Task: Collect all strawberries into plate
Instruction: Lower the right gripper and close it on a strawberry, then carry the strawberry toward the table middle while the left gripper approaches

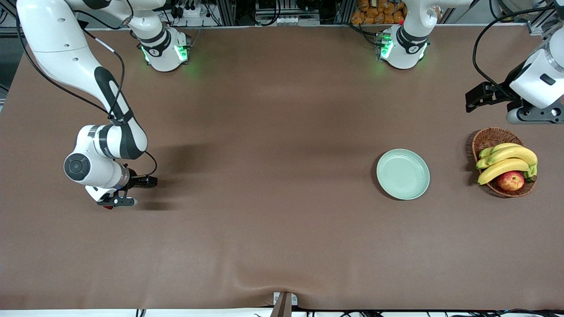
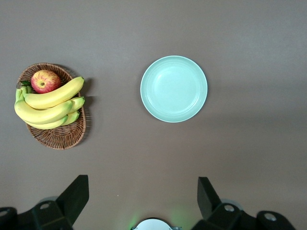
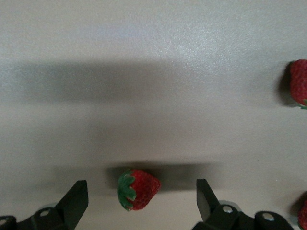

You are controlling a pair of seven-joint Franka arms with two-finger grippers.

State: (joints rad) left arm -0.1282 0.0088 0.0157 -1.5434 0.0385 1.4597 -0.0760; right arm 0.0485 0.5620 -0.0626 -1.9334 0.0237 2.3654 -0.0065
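My right gripper (image 1: 116,201) hangs low over the table at the right arm's end, open. In the right wrist view a strawberry (image 3: 137,189), red with a green cap, lies on the table between its spread fingers (image 3: 76,197), untouched. Two more strawberries show at that view's edges (image 3: 298,81) (image 3: 303,215). In the front view only a red speck of strawberry (image 1: 108,207) peeks out under the hand. The pale mint plate (image 1: 403,174) (image 2: 173,88) lies bare toward the left arm's end. My left gripper (image 1: 531,116) (image 2: 142,191) waits open and high over the table beside the basket.
A brown wicker basket (image 1: 488,137) (image 2: 57,140) with bananas (image 1: 506,160) and a red-yellow apple (image 1: 511,181) stands beside the plate at the left arm's end. A brown cloth covers the whole table.
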